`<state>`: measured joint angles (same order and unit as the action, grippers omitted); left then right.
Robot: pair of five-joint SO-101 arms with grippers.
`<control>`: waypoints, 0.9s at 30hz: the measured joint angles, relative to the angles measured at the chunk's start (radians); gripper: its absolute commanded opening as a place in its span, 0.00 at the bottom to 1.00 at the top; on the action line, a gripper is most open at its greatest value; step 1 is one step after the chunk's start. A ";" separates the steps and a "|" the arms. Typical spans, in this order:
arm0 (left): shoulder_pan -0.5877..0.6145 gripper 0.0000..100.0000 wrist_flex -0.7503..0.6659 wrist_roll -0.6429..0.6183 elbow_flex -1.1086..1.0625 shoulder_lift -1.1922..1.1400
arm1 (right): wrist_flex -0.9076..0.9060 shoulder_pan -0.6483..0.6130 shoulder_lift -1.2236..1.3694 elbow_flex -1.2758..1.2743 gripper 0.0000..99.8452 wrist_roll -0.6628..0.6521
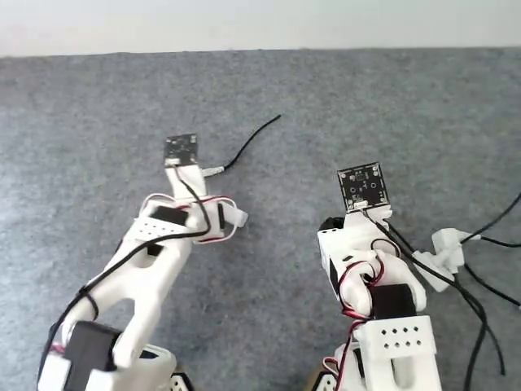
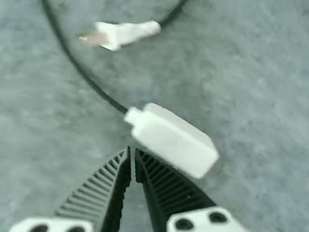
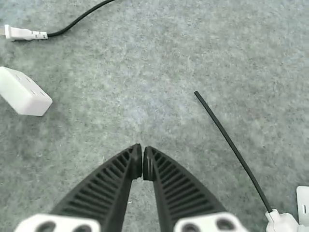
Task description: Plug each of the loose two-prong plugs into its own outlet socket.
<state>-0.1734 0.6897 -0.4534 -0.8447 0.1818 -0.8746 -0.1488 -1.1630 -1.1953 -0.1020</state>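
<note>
Ribbed black left fingers (image 2: 108, 186) are clenched on nothing, tips meeting just short of a smooth, boxy white socket block (image 2: 171, 140) lying at their one o'clock on the fuzzy grey table (image 2: 251, 72). Beyond it, near twelve o'clock, lies a slim white two-prong plug (image 2: 120, 33). Right fingers (image 3: 111, 186), also ribbed, are pressed together empty; a corded white fitting (image 3: 285, 223) sits at their four o'clock.

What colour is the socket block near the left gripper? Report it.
The socket block is white; the left wrist view shows it best.

No text or number can be read — neither on the plug (image 2: 120, 33) nor the outlet socket (image 2: 174, 140).
</note>
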 measured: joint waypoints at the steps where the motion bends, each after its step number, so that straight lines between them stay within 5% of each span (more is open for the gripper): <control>1: 0.011 0.01 0.023 0.000 -0.006 0.023 | 0.000 -0.002 0.000 0.000 0.01 0.000; 6: 0.017 0.01 0.144 -0.002 -0.043 0.224 | 0.003 -0.003 0.000 0.000 0.01 0.000; 12: -0.087 0.01 0.035 -0.063 -0.130 0.382 | 0.003 -0.003 0.000 0.000 0.01 0.000; 17: -0.169 0.01 -0.002 -0.157 -0.035 0.184 | 0.003 -0.003 0.000 0.000 0.01 0.000; 27: -0.117 0.01 -0.015 -0.215 0.249 -0.242 | 0.003 -0.003 0.000 0.000 0.01 0.000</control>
<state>-0.2900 0.6743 -0.6682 -0.5961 -0.0606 -0.8715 -0.1519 -1.1630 -1.1953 -0.1020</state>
